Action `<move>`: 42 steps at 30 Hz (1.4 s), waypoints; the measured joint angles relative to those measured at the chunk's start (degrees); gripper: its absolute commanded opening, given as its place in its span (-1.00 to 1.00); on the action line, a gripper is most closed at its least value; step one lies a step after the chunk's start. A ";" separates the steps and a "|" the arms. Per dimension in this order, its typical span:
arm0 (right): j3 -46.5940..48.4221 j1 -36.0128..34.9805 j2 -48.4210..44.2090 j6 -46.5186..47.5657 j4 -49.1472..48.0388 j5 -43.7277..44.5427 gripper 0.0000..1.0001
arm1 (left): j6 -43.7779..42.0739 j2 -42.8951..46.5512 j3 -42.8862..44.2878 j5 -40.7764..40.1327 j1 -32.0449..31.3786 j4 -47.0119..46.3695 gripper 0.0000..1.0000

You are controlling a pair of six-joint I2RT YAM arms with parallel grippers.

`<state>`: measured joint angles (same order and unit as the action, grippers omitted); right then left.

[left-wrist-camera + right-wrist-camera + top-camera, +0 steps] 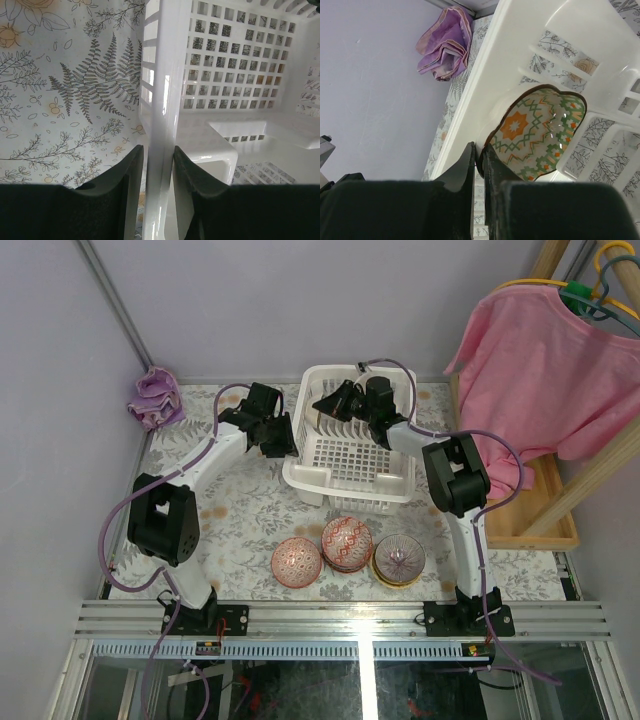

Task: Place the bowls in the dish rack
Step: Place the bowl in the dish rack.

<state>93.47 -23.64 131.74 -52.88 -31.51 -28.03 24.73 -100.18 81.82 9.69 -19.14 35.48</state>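
The white dish rack (350, 465) stands at the table's middle back. My left gripper (278, 435) is shut on its left wall (159, 150), one finger on each side. My right gripper (335, 405) is over the rack's back part, shut on the rim of a bowl with a green and orange pattern inside (540, 132), held on edge within the rack (505, 60). Three bowls sit in front of the rack: a pink-red one (296, 561), a stack topped by a red patterned one (346, 543), and a tan-yellow one with a finely patterned inside (399, 559).
A purple cloth (155, 398) lies in the back left corner, also in the right wrist view (445, 42). A pink shirt (545, 370) hangs on a wooden stand (540, 510) at the right. Grey walls close the back and left.
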 measured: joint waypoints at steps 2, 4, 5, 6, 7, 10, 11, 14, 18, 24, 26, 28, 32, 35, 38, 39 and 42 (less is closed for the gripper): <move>0.11 0.00 -0.15 0.59 0.87 0.04 -0.83 | 0.00 0.00 0.00 0.00 0.00 0.00 -0.44; 0.42 0.00 -0.31 1.22 1.92 0.07 -0.80 | 0.02 0.00 -0.02 -0.02 0.00 0.00 -0.44; 0.61 0.00 -0.35 1.51 2.45 0.09 -0.80 | 0.00 0.00 -0.02 -0.02 0.00 0.00 -0.44; 0.98 0.00 -0.37 1.92 3.26 0.11 -0.80 | 0.02 0.00 -0.02 -0.02 0.00 0.00 -0.45; 1.25 0.00 -0.37 2.19 3.91 0.11 -0.80 | 0.00 0.00 -0.02 -0.02 0.00 0.00 -0.45; 2.08 -0.02 -0.57 3.45 6.32 0.22 -0.80 | 0.02 0.00 -0.02 -0.02 0.00 0.00 -0.45; 2.19 -0.04 -0.70 3.74 6.93 0.35 -0.80 | 0.02 0.00 -0.02 -0.02 0.00 0.00 -0.45; 2.69 -0.13 -1.01 4.98 8.96 0.83 -0.81 | 0.02 0.00 0.00 0.00 0.00 -0.02 -0.45; 3.10 -0.35 -1.22 6.10 10.67 1.36 -0.81 | 0.02 0.00 -0.02 -0.02 0.00 -0.02 -0.45; 3.06 -0.42 -1.57 7.41 11.89 1.68 -0.82 | 0.02 -0.04 -0.02 -0.02 0.00 -0.04 -0.45; 2.89 -0.42 -1.79 7.78 12.41 1.95 -0.82 | 0.02 -0.04 0.00 -0.02 0.00 -0.07 -0.45; 2.21 -0.44 -2.19 8.13 12.59 2.25 -0.82 | 0.02 -0.04 0.00 -0.04 0.00 -0.07 -0.46; 1.60 -0.48 -2.69 8.57 13.00 2.80 -0.82 | 0.02 -0.04 0.00 -0.04 0.00 -0.07 -0.45; 1.60 -0.68 -3.04 8.92 13.90 3.61 -0.80 | 0.02 -0.04 0.00 -0.07 0.00 -0.07 -0.46; 1.99 -0.79 -3.23 9.14 15.17 4.28 -0.80 | 0.02 -0.04 0.00 -0.09 0.00 -0.07 -0.46; 2.25 -0.83 -3.23 9.25 15.69 4.44 -0.80 | 0.02 -0.04 0.00 -0.09 0.00 -0.07 -0.46; 3.54 -1.01 -3.17 9.81 17.90 5.03 -0.81 | 0.02 -0.04 0.00 -0.07 0.00 -0.07 -0.46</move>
<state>97.01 -24.64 128.57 -43.07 -13.61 -23.00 24.75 -100.22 81.82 9.63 -19.14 35.42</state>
